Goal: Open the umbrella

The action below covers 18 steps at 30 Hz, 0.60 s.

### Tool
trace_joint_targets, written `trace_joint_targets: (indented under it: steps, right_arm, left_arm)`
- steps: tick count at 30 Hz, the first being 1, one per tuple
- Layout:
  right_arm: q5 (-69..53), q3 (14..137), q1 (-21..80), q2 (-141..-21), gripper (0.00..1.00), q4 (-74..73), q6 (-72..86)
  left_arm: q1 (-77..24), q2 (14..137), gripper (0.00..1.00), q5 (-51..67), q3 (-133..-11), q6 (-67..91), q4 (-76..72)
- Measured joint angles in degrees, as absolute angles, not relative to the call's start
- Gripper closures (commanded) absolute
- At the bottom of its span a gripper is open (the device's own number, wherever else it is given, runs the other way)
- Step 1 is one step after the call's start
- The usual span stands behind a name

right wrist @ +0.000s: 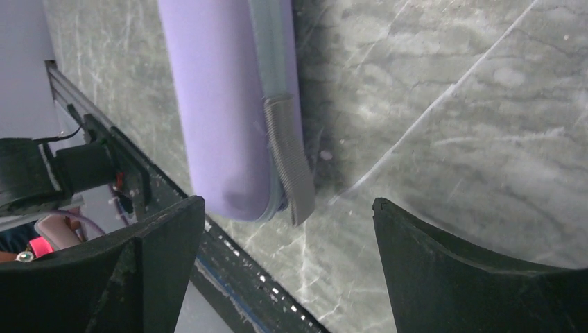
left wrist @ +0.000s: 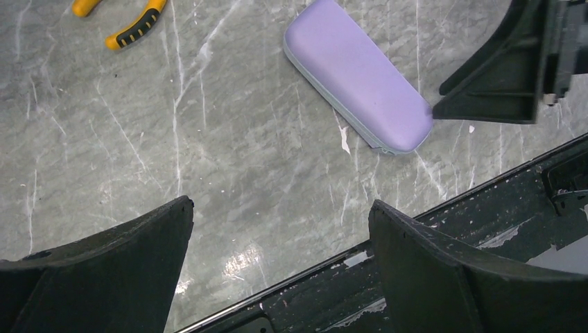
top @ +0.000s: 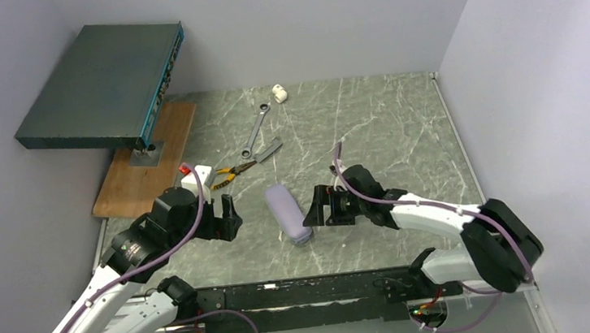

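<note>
Where the umbrella is: not visible in any of the 3 views. I judge it sits inside the lilac case (top: 289, 213), which lies flat and shut on the table (top: 402, 123) between my 2 grippers.
Why the case lies so: its long axis runs away from the black rail (top: 312, 289), 1 long side towards each hand, so either can reach it. The seam and a grey ribbed strap (right wrist: 288, 156) face my right side, which looks the likeliest place to begin.
Right gripper (top: 318, 207): spread wide and empty, low over the table just beside the case's near end. 1 finger comes very close to the shell; I cannot tell whether it touches.
Right arm pose: reaching in from the right with the forearm low and the wrist turned at the case, so its camera looks along the seam.
Left gripper (top: 230, 219): also wide and empty, near the case's other long side but apart from it, fingers aimed towards it.
Left arm pose: elbow bent, wrist raised well above the table, placed as if to brace the shell.
Step in hand: getting hold of the case, I judge; the umbrella itself is not yet reached.
Farther out: pliers (top: 235, 171) and a wrench (top: 255, 129) lie beyond the case, well apart from both hands.
</note>
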<state>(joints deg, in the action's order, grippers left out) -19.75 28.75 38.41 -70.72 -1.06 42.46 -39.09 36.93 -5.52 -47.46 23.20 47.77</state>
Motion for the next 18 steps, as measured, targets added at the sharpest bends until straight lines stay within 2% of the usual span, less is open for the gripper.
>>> trace_joint_targets:
  steps: [14,18]
  right_arm:
    - [-28.27,29.50,40.07,-90.96,0.17,25.89,47.97]
    - [-28.67,29.50,42.68,-94.48,0.27,32.29,49.82]
  left_arm:
    - [-39.09,37.63,0.01,-6.31,-47.46,23.20,47.88]
    - [-39.09,37.98,0.00,-6.37,-47.46,23.20,47.88]
